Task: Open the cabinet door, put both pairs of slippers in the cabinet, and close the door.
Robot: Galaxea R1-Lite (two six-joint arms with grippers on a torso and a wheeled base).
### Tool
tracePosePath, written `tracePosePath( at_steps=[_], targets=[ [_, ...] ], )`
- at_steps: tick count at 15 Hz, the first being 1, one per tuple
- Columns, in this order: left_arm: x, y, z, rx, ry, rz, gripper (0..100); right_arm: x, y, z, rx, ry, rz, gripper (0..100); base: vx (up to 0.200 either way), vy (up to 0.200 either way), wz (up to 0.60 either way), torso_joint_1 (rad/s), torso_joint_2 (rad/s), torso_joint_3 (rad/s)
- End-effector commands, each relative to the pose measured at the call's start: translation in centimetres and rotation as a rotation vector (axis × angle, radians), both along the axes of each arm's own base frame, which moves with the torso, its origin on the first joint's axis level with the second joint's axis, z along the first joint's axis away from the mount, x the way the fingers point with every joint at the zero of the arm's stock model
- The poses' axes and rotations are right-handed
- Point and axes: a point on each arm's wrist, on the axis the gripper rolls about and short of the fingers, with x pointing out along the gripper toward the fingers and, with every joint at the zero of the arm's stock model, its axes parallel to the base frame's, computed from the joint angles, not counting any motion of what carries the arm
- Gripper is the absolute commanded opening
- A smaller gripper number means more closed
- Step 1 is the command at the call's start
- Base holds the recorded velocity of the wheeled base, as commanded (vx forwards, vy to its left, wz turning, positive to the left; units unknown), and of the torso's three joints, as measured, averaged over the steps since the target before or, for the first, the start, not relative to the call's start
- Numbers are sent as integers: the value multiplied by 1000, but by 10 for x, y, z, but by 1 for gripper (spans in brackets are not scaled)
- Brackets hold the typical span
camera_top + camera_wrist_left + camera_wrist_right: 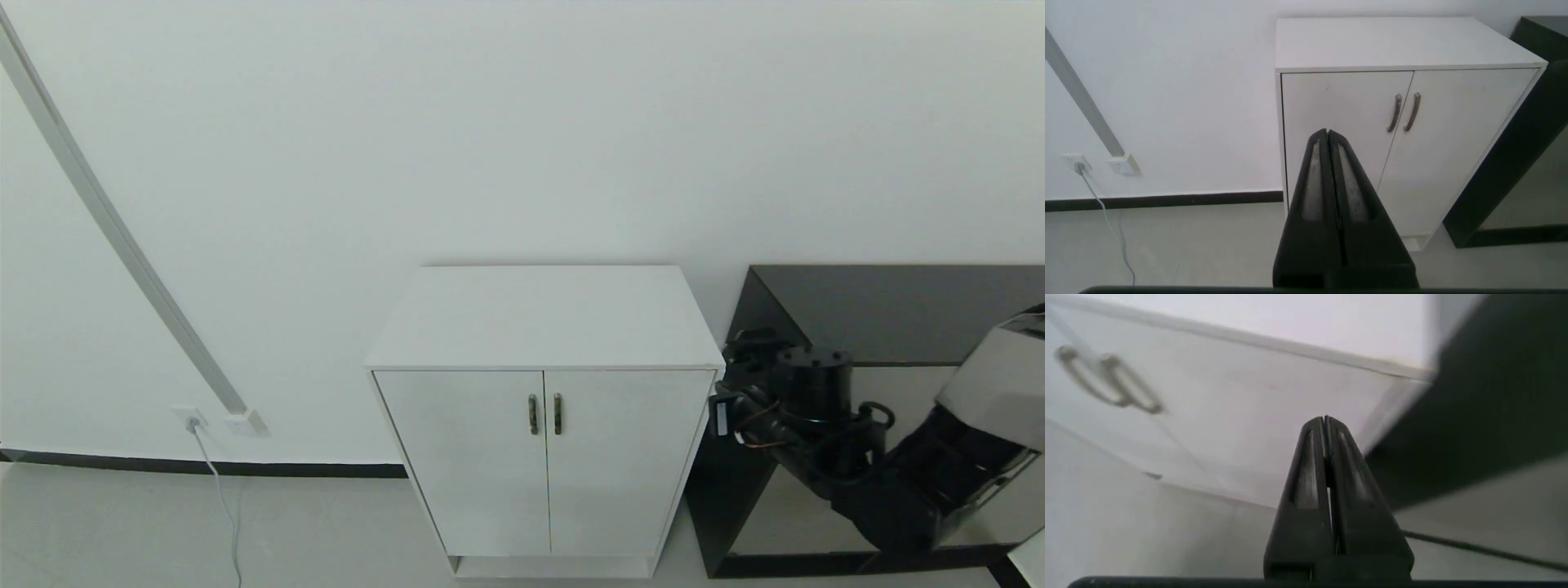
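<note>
The white cabinet [543,318] stands against the wall with both doors [465,457] closed. Two dark upright handles [533,414] [558,414] sit side by side at the middle seam. In the left wrist view my left gripper [1328,132] is shut with nothing in it. It hangs in front of the cabinet's [1396,45] left door, well short of the handles [1395,113]. My right arm [816,408] is beside the cabinet's right edge. Its gripper [1325,420] is shut and empty, pointing at the right door's outer edge, off to the side of the handles [1131,388].
A low black unit with a glossy front [882,310] stands right of the cabinet, just behind my right arm. On the left wall are a slanted white conduit [106,212] and a socket with a plugged-in cable [193,420]. Open grey floor [204,531] lies left of the cabinet.
</note>
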Motion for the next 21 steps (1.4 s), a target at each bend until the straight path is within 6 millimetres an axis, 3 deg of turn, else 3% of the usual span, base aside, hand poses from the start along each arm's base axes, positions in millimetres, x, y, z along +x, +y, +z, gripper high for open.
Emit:
tracePosePath(
  at_steps=[1,2,4,7,10,21],
  targets=[
    [0,0,0,-1,0,0,0,-28,-47,34,12,-60,-136,0,0,0,0,0,0,0],
    [0,0,0,-1,1,0,0,-45,-71,40,4,-62,-210,0,0,0,0,0,0,0],
    [0,0,0,-1,0,0,0,-74,-99,42,-8,-47,-291,0,0,0,0,0,0,0],
    [0,0,0,-1,0,0,0,-114,-120,44,-8,-46,-356,0,0,0,0,0,0,0],
    [0,0,0,-1,0,0,0,-150,-124,40,-9,-40,-353,0,0,0,0,0,0,0],
    [0,0,0,-1,0,0,0,-240,-129,35,33,34,-170,0,0,0,0,0,0,0]
  ],
)
